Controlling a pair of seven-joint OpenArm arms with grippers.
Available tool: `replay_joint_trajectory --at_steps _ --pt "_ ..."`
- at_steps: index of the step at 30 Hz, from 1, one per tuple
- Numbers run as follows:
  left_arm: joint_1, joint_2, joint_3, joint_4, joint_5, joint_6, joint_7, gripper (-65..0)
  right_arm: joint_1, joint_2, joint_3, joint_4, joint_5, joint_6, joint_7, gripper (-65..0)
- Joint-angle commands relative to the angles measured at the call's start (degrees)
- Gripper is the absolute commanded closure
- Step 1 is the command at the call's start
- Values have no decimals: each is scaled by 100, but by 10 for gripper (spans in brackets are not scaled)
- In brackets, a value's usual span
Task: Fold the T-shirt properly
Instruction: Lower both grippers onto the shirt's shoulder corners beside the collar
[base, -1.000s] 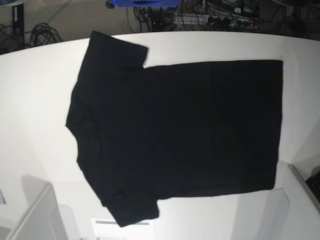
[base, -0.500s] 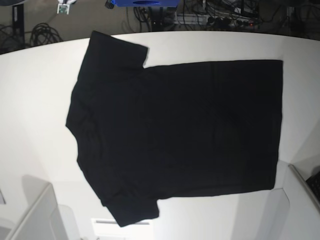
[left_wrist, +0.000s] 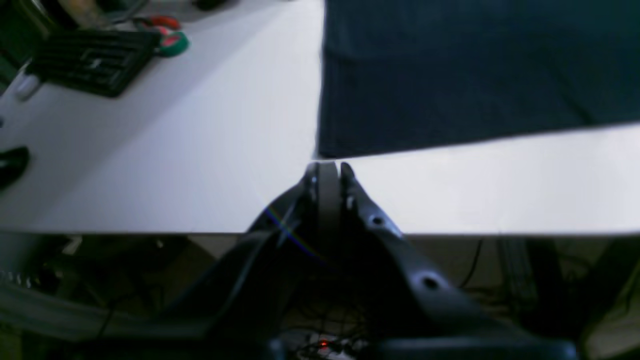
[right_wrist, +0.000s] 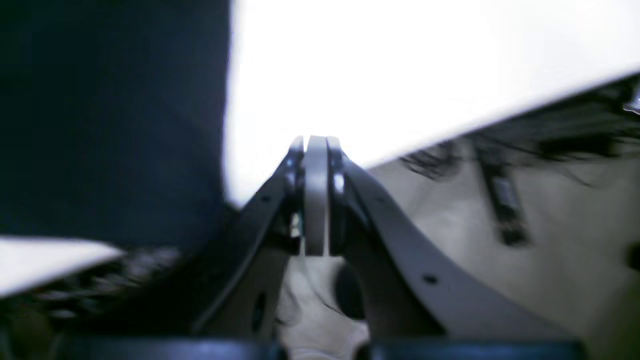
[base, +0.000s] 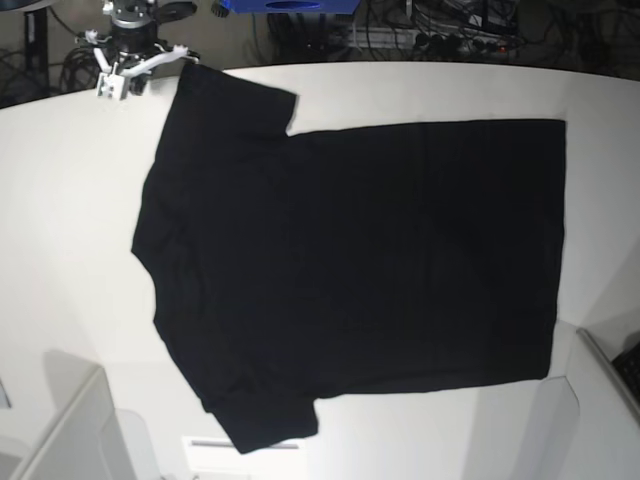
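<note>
Only from base is the T-shirt (base: 350, 270) whole; both grippers pressed together.

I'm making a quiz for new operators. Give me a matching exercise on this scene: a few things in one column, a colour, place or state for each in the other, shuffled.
Things:
1. T-shirt
2. table
3. left pincer
4. keyboard

Descriptions:
A. white
B. shut, near the shirt's corner
C. spread flat, black
D. at the table's far edge

Pairs: 1-C, 2-A, 3-B, 4-D
</note>
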Motion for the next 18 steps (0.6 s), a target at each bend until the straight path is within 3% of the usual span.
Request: replay_joint_trajectory --at_steps 1,4,8,10,12,15,18 --pt "79 -137 -44 50 -125 23 -154 -10 -80 35 21 95 144 -10 117 0" --pt "43 -304 -18 41 -423 23 -145 -102 96 167 39 95 804 -10 108 -6" --pt "-132 -603 -18 32 -863 23 92 -232 236 474 13 86 1780 -10 108 -260" --pt "-273 -630 -71 59 -1056 23 540 -293 298 650 13 69 2290 -10 108 -333" --pt "-467 -665 -203 76 -1223 -74 927 -352 360 861 13 -37 2870 -10 29 -363" --pt "-730 -665 -352 41 -1619 -821 1437 -420 571 1134 39 -300 3793 -10 -402 -363" --pt "-915 -603 -607 41 -2111 -1603 1973 -433 808 1371 48 -696 4531 -10 -745 -363"
